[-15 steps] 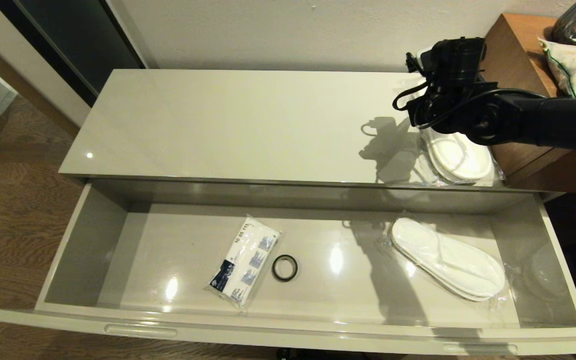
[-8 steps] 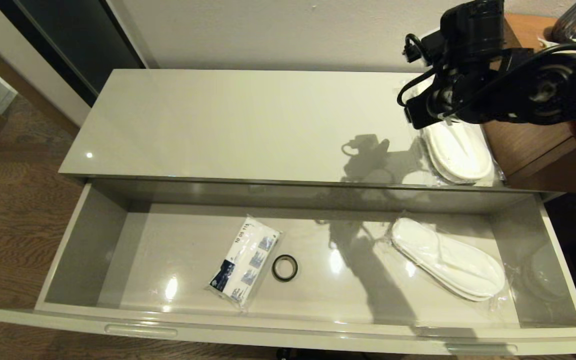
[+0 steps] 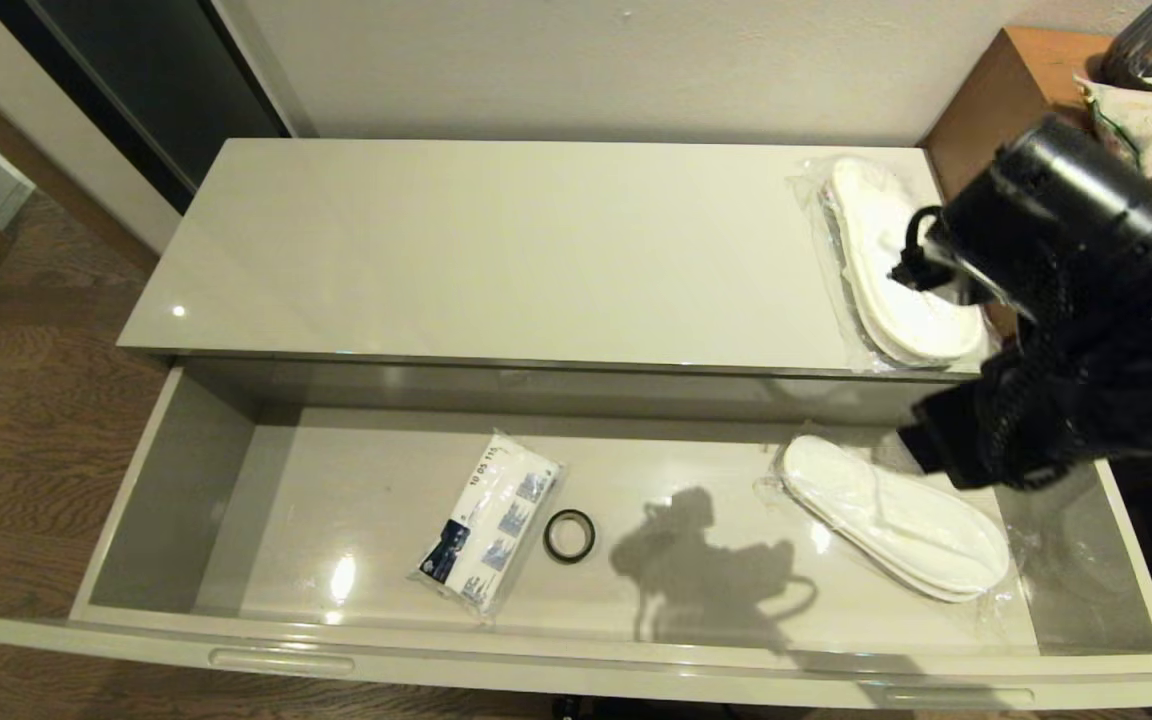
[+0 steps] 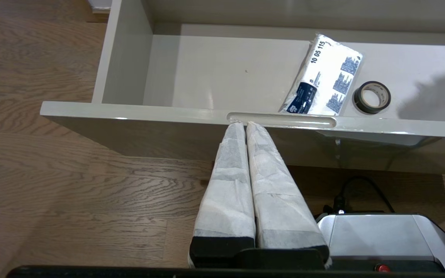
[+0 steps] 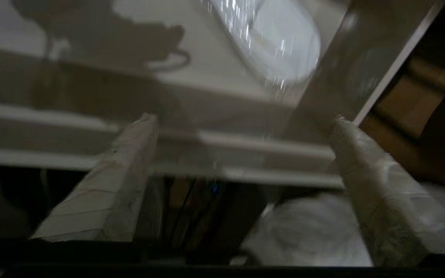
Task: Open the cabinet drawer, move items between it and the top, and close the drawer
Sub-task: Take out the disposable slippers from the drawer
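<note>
The cabinet drawer stands pulled fully out under the glossy cream top. One wrapped pair of white slippers lies on the top's right end. A second pair lies in the drawer's right part, blurred in the right wrist view. My right arm hangs over the drawer's right end; its gripper is open and empty above the drawer's front rim. My left gripper is shut and empty, its tips at the left handle slot of the drawer front.
A blue-and-white printed packet and a small black ring lie mid-drawer. A taller brown wooden desk with bags on it abuts the top's right end. Wooden floor lies left of the drawer. The robot's base sits below the drawer front.
My right arm has swung back and up from above the slippers on the top to over the drawer's right end. Those slippers stay lying on the top, now uncovered.
</note>
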